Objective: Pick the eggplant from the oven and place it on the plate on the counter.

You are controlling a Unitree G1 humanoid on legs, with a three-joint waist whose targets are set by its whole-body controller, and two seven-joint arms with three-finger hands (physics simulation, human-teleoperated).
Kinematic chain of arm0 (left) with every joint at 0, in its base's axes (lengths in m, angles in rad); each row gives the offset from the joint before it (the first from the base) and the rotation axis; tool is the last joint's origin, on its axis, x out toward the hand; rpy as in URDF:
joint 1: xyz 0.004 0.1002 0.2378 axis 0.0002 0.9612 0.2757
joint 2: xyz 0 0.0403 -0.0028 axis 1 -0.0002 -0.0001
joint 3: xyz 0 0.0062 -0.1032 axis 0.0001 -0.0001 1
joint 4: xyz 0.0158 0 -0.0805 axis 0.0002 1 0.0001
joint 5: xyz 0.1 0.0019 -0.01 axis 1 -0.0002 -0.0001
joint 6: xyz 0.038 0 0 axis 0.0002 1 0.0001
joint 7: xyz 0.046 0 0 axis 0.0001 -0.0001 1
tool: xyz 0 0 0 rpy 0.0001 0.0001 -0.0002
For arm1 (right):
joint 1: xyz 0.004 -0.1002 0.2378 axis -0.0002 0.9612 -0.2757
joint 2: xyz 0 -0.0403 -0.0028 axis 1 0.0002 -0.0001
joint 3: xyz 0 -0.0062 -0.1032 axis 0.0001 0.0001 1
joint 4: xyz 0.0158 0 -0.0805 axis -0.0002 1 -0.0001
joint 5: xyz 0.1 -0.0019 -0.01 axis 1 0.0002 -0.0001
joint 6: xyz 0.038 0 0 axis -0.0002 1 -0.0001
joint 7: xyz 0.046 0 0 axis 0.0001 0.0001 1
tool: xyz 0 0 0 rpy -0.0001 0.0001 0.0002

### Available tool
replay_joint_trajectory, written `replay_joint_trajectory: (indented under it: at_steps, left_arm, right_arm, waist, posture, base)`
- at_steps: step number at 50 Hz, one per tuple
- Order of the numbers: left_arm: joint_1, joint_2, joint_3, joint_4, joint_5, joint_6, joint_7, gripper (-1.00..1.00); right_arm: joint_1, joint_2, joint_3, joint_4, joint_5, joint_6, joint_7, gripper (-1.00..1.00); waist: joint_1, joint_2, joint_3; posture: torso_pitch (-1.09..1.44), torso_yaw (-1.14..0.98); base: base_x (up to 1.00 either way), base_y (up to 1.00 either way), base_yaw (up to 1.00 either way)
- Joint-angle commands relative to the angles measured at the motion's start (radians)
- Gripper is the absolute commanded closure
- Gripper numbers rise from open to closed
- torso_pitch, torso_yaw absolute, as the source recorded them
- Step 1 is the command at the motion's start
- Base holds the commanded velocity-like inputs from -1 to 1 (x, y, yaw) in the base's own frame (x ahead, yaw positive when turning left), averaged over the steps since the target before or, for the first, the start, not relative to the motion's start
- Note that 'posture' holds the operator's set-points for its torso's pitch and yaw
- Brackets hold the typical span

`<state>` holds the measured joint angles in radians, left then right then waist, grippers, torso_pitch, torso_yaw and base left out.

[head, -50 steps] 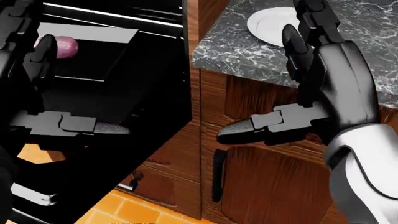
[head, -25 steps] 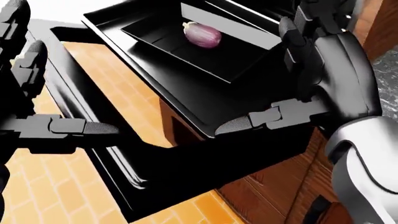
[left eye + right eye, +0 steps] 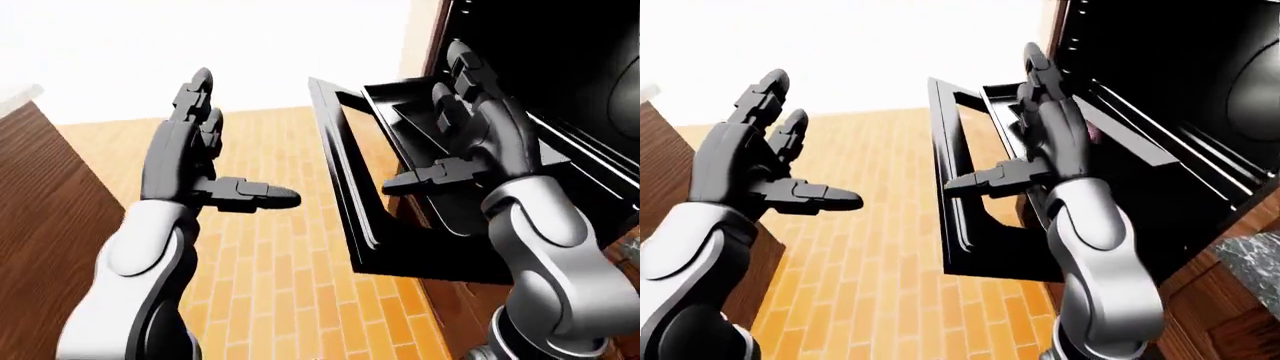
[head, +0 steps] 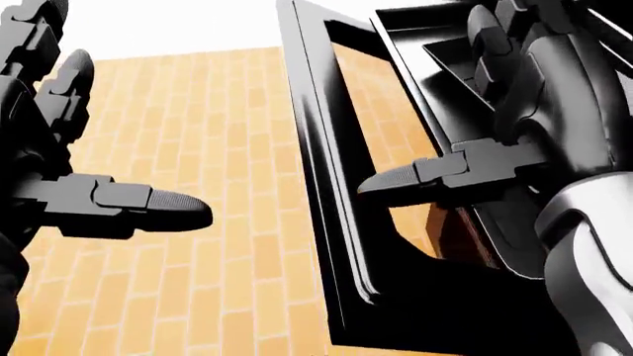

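Observation:
The oven stands open at the right of the views, its black door [image 3: 340,187] folded down over the floor and a black tray [image 3: 398,114] pulled out on the rack. The eggplant is almost hidden: only a purple sliver [image 3: 1093,133] shows past my right hand in the right-eye view. My right hand [image 3: 425,120] is open and empty, raised before the tray, apart from it. My left hand [image 3: 245,139] is open and empty, held up over the floor at the left. The plate is not in view.
Orange brick-tiled floor [image 3: 290,285] fills the middle and bottom. A brown wooden cabinet side [image 3: 40,210] stands at the left. A corner of dark marble counter [image 3: 1252,262] shows at the bottom right of the right-eye view, over wooden cabinet fronts.
The camera has swung left: the counter and plate left the picture, then the oven tray and eggplant slid to the right edge. Both hands keep the same open pose.

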<state>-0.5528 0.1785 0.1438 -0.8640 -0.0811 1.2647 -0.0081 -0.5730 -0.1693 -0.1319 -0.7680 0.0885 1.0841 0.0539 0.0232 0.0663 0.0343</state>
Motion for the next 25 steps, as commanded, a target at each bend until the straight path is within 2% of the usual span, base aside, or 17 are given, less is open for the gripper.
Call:
replay_joint_trajectory:
  at_steps: [1, 2, 3, 4, 6, 10, 14, 15, 18, 19, 20, 21, 22, 25]
  left_arm:
    - [-0.030, 0.007, 0.012, -0.027, 0.004, -0.011, 0.006, -1.00]
    - [-0.036, 0.008, 0.013, -0.035, 0.002, 0.002, 0.007, -1.00]
    - [-0.037, 0.010, 0.012, -0.034, 0.001, 0.001, 0.007, -1.00]
    - [-0.040, 0.010, 0.010, -0.034, 0.001, 0.003, 0.008, -1.00]
    - [-0.034, 0.008, 0.004, -0.031, 0.002, -0.006, 0.011, -1.00]
    - [-0.031, 0.009, 0.008, -0.027, 0.001, -0.011, 0.008, -1.00]
    - [-0.047, 0.016, 0.011, -0.018, 0.000, -0.005, 0.006, -1.00]
    - [-0.045, 0.017, 0.008, -0.016, 0.001, -0.009, 0.006, -1.00]
    - [-0.053, 0.018, 0.007, -0.012, 0.002, -0.005, 0.006, -1.00]
    - [-0.061, 0.018, 0.003, -0.014, 0.003, 0.003, 0.008, -1.00]
    - [-0.078, 0.021, 0.005, -0.016, 0.002, 0.019, 0.007, -1.00]
    - [-0.095, 0.025, 0.007, -0.015, 0.002, 0.033, 0.007, -1.00]
    - [-0.109, 0.029, 0.007, -0.012, 0.002, 0.041, 0.007, -1.00]
    - [-0.139, 0.034, 0.001, -0.011, 0.003, 0.061, 0.008, -1.00]
  right_arm:
    - [-0.035, -0.001, -0.011, -0.035, 0.030, 0.005, -0.002, -1.00]
    - [-0.043, 0.000, -0.015, -0.045, 0.042, 0.027, -0.008, -1.00]
    - [-0.045, 0.000, -0.015, -0.048, 0.054, 0.032, -0.010, -1.00]
    - [-0.047, -0.004, -0.013, -0.049, 0.060, 0.037, -0.013, -1.00]
    - [-0.052, -0.008, -0.019, -0.048, 0.075, 0.054, -0.020, -1.00]
    - [-0.055, -0.015, -0.009, -0.041, 0.083, 0.049, -0.032, -1.00]
    - [-0.081, -0.016, -0.010, -0.034, 0.092, 0.045, -0.044, -1.00]
    - [-0.087, -0.013, -0.007, -0.034, 0.096, 0.044, -0.050, -1.00]
    - [-0.093, -0.015, -0.009, -0.025, 0.101, 0.037, -0.057, -1.00]
    - [-0.095, -0.017, -0.007, -0.029, 0.104, 0.043, -0.060, -1.00]
    - [-0.100, -0.018, -0.013, -0.026, 0.108, 0.041, -0.063, -1.00]
    - [-0.104, -0.021, -0.019, -0.023, 0.114, 0.040, -0.064, -1.00]
    - [-0.108, -0.021, -0.025, -0.023, 0.121, 0.042, -0.068, -1.00]
    - [-0.113, -0.029, -0.027, -0.019, 0.133, 0.039, -0.080, -1.00]
  waist:
    - [-0.001, 0.007, -0.024]
    - [-0.023, -0.001, 0.000]
    - [-0.011, -0.010, -0.019]
    - [-0.011, 0.001, -0.023]
    - [-0.010, 0.013, -0.017]
    - [-0.009, -0.003, 0.001]
    - [0.000, -0.016, -0.006]
    - [0.005, -0.031, -0.009]
    - [0.018, -0.111, -0.003]
    - [0.018, -0.154, -0.020]
    - [0.018, -0.157, -0.025]
    - [0.009, -0.139, 0.003]
    - [0.012, -0.140, 0.008]
    - [-0.001, -0.103, 0.005]
  posture:
    - [0.00, 0.00]
    - [0.00, 0.00]
    - [0.00, 0.00]
    - [0.00, 0.00]
    - [0.00, 0.00]
    - [0.00, 0.00]
    - [0.00, 0.00]
    - [0.00, 0.00]
    - [0.00, 0.00]
    - [0.00, 0.00]
    - [0.00, 0.00]
    - [0.00, 0.00]
    - [0.00, 0.00]
    - [0.00, 0.00]
  base:
    - [0.00, 0.00, 0.85]
    - [0.00, 0.00, 0.00]
    - [0.00, -0.34, 0.00]
    - [0.00, -0.59, 0.00]
    - [0.07, -0.83, 0.00]
    - [0.19, -0.87, 0.00]
    - [0.21, -0.69, 0.00]
    - [0.21, -0.29, 0.00]
    - [0.21, -0.26, 0.00]
    - [0.28, -0.26, 0.00]
    - [0.30, -0.25, 0.00]
    - [0.30, -0.27, 0.00]
    - [0.29, -0.31, 0.00]
    - [0.29, -0.32, 0.00]
